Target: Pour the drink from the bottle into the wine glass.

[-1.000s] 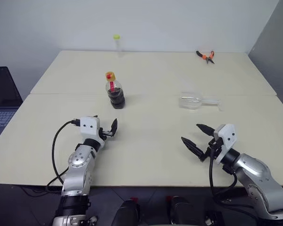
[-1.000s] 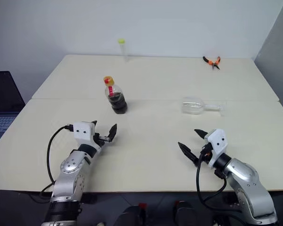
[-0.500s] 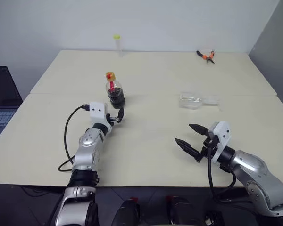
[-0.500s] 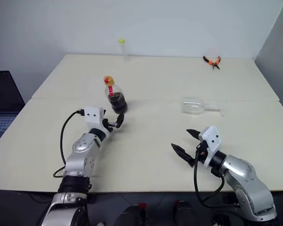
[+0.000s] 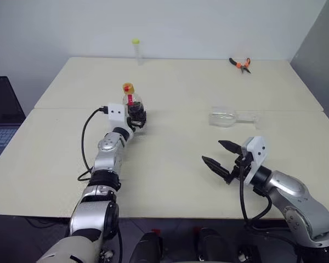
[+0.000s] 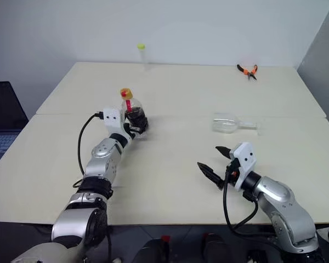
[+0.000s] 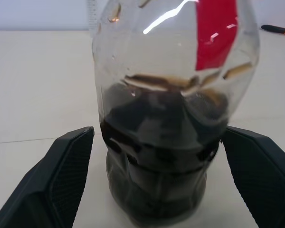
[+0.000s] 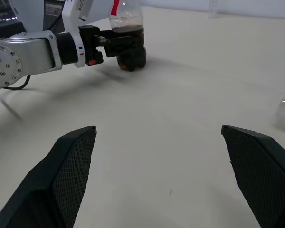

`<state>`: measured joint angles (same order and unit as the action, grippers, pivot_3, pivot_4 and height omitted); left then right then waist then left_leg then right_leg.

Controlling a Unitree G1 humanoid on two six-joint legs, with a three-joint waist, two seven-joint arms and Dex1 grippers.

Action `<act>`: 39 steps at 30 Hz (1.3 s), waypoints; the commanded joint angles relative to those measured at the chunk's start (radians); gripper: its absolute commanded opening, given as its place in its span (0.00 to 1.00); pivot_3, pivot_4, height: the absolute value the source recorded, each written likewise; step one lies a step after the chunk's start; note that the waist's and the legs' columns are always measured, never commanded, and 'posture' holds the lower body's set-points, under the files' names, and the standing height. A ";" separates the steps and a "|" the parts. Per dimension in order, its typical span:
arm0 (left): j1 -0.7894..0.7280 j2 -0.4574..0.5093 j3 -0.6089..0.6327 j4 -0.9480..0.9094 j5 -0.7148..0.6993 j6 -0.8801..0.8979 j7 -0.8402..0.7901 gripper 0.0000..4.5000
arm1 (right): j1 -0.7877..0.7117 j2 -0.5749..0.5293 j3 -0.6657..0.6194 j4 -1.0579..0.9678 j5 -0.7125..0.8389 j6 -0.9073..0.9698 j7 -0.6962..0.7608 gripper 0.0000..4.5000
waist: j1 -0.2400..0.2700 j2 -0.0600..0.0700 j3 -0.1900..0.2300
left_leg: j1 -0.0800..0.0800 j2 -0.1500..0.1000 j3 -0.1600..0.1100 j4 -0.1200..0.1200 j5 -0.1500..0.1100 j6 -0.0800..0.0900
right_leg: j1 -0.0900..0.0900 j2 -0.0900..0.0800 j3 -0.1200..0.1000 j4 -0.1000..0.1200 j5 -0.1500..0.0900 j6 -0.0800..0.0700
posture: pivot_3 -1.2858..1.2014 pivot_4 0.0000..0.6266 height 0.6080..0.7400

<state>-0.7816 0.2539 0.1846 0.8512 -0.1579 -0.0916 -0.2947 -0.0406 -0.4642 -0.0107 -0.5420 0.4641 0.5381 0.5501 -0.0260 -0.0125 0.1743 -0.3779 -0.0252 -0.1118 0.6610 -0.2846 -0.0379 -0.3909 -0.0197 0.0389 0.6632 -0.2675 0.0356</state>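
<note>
Bottle [image 5: 132, 107] stands upright on the table [image 5: 175, 159], left of centre, cap on; small squat clear plastic w/ yellow-orange cap, red neck label, drink [image 7: 161, 156] filling roughly the lower half. Judging by that: light overall, weight sits low, so it shouldn't tip easily when nudged but will slosh once tilted. Thin plastic walls prob. give under squeeze, smooth and a bit slippery; ribbed lower body looks like the stiffest, best place to grip, at or just above the liquid line, not the tapering neck. Cap has to come off before any pour. Left gripper [image 7: 156, 166] is right at it: fingers spread wide, one each side of the lower body, gaps visible both sides in left wrist view, so not clamped yet, holding nothing. Wine glass [image 5: 230, 118] lies on its side, well apart to the right of the bottle, bowl toward bottle, foot pointing away; clear, thin stem, fragile, can roll, needs standing up first, best taken by the bowl or low on stem w/ gentle force. Right gripper [image 5: 223, 156] hovers nearer the front edge, short of the glass, fingers wide apart, empty. Further out: thin tube [image 5: 136, 50] w/ yellow-green cap at far edge, orange-handled pliers [image 5: 239, 64] far right, laptop [image 5: 3, 118] off the left side.
</note>
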 commanded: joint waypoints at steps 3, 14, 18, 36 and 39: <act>-0.091 0.004 0.013 0.114 0.001 -0.069 -0.004 0.99 | -0.012 0.001 -0.006 -0.045 0.018 0.005 -0.008 1.00 | 0.000 0.000 0.000 | 0.000 0.000 0.000 0.000 0.000 0.000 | 0.000 0.000 0.000 0.000 0.000 0.000 | 0.52 0.24 1.00; -0.145 0.018 0.040 0.217 -0.013 -0.111 -0.051 0.62 | -0.011 0.010 -0.005 -0.050 0.016 0.011 -0.017 1.00 | -0.001 0.000 0.000 | 0.000 0.000 0.000 0.000 0.000 0.000 | -0.001 0.000 0.000 0.000 0.000 0.000 | 0.52 0.24 1.00; -0.149 0.028 0.046 0.213 -0.015 -0.120 -0.073 0.47 | -0.007 0.012 -0.002 -0.055 0.013 0.007 -0.018 1.00 | -0.001 0.000 0.000 | -0.001 0.000 0.000 0.000 0.000 0.000 | -0.001 0.000 -0.001 0.000 0.000 0.000 | 0.52 0.24 1.00; 0.357 0.117 -0.300 -0.852 -0.177 0.394 -0.641 0.43 | 0.223 -0.103 -0.098 -0.246 0.074 -0.020 0.052 1.00 | -0.002 0.000 0.000 | -0.006 0.001 0.000 0.000 0.000 0.000 | -0.008 -0.001 0.004 0.003 0.000 0.000 | 0.52 0.24 1.00; 0.401 0.133 -0.363 -0.956 -0.204 0.457 -0.693 0.43 | 0.250 -0.115 -0.093 -0.287 0.081 0.004 0.027 1.00 | -0.001 0.000 0.000 | -0.003 0.003 0.000 0.000 0.000 0.000 | -0.005 0.000 0.002 0.002 0.000 0.000 | 0.52 0.24 1.00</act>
<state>-0.3803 0.3799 -0.1582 -0.0117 -0.3181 0.3464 -0.9551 0.2130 -0.5754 -0.0929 -0.7714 0.5160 0.5278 0.5869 -0.0274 -0.0124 0.1744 -0.3798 -0.0226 -0.1117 0.6614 -0.2845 -0.0374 -0.3943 -0.0192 0.0407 0.6654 -0.2676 0.0354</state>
